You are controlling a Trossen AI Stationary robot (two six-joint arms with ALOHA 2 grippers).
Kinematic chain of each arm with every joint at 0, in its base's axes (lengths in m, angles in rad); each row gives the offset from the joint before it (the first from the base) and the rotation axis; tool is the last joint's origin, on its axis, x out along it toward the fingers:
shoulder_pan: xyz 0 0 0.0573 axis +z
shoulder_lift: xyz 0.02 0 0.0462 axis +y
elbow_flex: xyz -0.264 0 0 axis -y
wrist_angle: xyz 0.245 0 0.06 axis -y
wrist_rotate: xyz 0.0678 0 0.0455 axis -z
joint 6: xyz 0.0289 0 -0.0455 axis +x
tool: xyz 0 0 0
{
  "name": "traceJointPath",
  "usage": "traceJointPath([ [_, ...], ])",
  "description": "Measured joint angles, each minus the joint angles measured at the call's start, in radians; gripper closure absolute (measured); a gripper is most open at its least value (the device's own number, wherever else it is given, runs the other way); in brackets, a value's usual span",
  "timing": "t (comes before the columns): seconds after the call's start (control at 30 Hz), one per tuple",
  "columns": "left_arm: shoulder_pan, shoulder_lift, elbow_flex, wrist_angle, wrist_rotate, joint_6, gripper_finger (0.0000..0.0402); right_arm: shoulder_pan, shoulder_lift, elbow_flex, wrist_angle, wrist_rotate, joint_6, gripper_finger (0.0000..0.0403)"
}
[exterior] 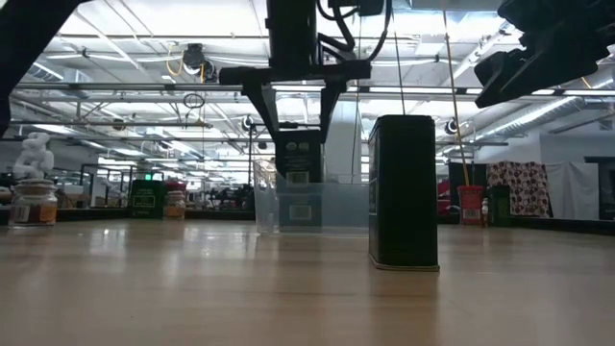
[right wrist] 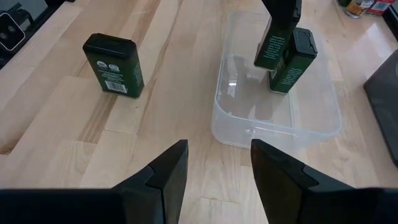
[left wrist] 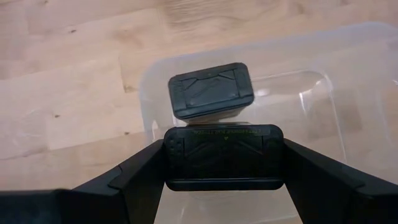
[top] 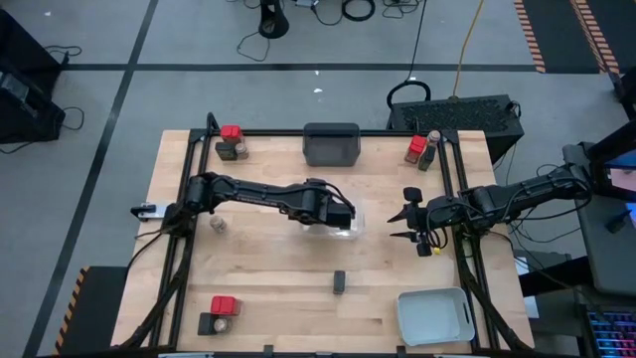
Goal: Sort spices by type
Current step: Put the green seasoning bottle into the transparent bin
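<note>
My left gripper (top: 339, 213) hangs over the clear tray (top: 350, 231), shut on a black boxy spice tin (left wrist: 222, 155). A second black tin (left wrist: 211, 90) stands on its base inside that tray. A third black tin (top: 339, 282) stands alone on the table toward the near edge (right wrist: 114, 65). My right gripper (right wrist: 217, 163) is open and empty, hovering to the right of the clear tray (right wrist: 273, 118). Red-topped blocks and jars stand in clusters at the far-left (top: 231, 142), far-right (top: 420, 149) and near-left (top: 221, 312) corners. My left gripper pinches the black tin between its two fingers (left wrist: 143, 174), one on each narrow side just below the lid (left wrist: 222, 140). The fingers come from above, pointing down. The tin hangs roughly upright below them over the tray (right wrist: 271, 45); whether its base touches the tray floor I cannot tell.
A dark grey tray (top: 331, 144) sits at the far edge and a pale grey tray (top: 434, 316) at the near right corner. One round jar (top: 218, 225) stands alone left of centre. The third black tin stands between the clear tray and the near edge.
</note>
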Motion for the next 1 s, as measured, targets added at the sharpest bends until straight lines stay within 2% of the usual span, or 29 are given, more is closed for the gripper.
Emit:
traceJointPath([
  [0.6, 0.009, 0.0, 0.0, 0.009, -0.012, -0.017, 0.0114, 0.0, 0.0, 0.0, 0.0, 0.0, 0.0, 0.0245],
  [1.0, 0.012, 0.085, -0.002, 0.005, 0.033, -0.013, 0.0114, 0.0, 0.0, 0.0, 0.0, -0.002, 0.0, 0.0245],
])
